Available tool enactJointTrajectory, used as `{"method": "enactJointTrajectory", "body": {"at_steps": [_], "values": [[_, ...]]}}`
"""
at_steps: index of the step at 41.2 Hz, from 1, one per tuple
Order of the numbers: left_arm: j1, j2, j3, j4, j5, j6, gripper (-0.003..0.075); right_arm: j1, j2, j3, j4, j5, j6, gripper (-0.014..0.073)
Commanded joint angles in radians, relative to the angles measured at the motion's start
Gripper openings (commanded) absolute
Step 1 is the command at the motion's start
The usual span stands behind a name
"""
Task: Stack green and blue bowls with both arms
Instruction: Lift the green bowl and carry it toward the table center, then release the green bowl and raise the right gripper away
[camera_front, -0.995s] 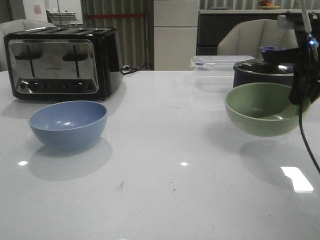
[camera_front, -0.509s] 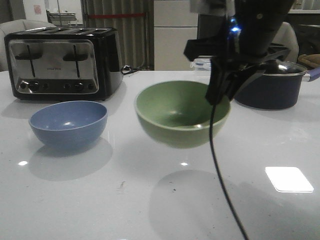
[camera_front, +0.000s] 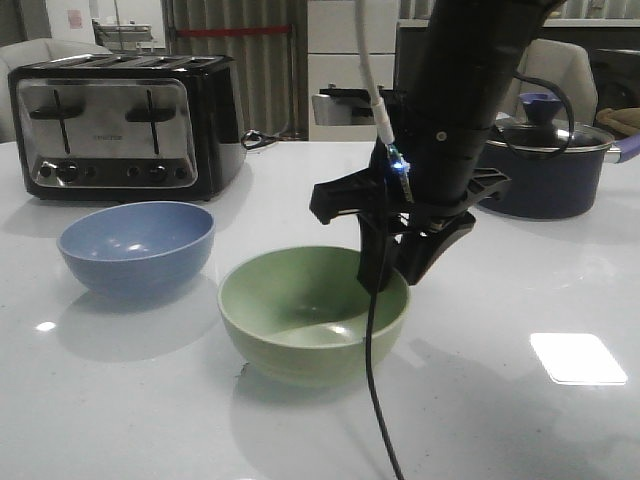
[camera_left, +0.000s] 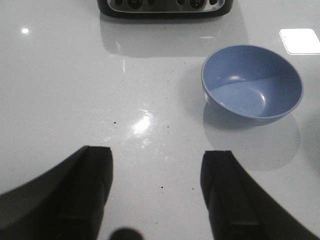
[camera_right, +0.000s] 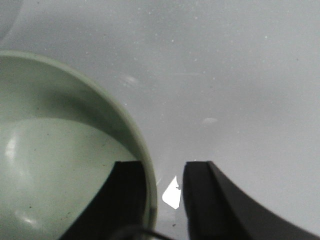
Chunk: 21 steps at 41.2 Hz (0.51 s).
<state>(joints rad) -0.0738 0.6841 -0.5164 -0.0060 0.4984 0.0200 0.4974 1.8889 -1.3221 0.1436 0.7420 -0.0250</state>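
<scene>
The pale green bowl (camera_front: 300, 320) rests on the white table (camera_front: 500, 400) at front centre, just right of the blue bowl (camera_front: 135, 245), with a small gap between them. My right gripper (camera_front: 390, 275) reaches down over the green bowl's right rim. In the right wrist view the green bowl (camera_right: 50, 150) has one finger inside its wall, and the other finger (camera_right: 200, 190) stands outside, apart from the rim; the right gripper (camera_right: 164, 167) is open. My left gripper (camera_left: 157, 152) hovers open and empty over bare table, with the blue bowl (camera_left: 252, 82) ahead and off to one side.
A black and silver toaster (camera_front: 125, 125) stands at the back left, behind the blue bowl. A dark lidded pot (camera_front: 545, 170) sits at the back right. A black cable (camera_front: 375, 400) hangs from the right arm across the green bowl.
The right arm carried the green bowl from the far right leftward and down onto the table beside the blue bowl. Its outer finger now stands off the rim.
</scene>
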Motion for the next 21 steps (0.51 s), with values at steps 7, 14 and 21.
{"method": "enactJointTrajectory", "body": {"at_steps": [7,14,21], "values": [[0.002,0.004,-0.036,-0.006,-0.067,-0.009,0.0456,-0.001,-0.196,-0.004,-0.014,-0.048,-0.049,0.0444],[0.002,0.004,-0.036,-0.006,-0.067,-0.009,0.0456,-0.001,-0.388,0.109,-0.014,-0.098,-0.105,0.0444],[0.002,0.004,-0.036,-0.008,-0.069,-0.009,0.0456,-0.001,-0.616,0.276,-0.014,-0.148,-0.123,0.0444]]}}
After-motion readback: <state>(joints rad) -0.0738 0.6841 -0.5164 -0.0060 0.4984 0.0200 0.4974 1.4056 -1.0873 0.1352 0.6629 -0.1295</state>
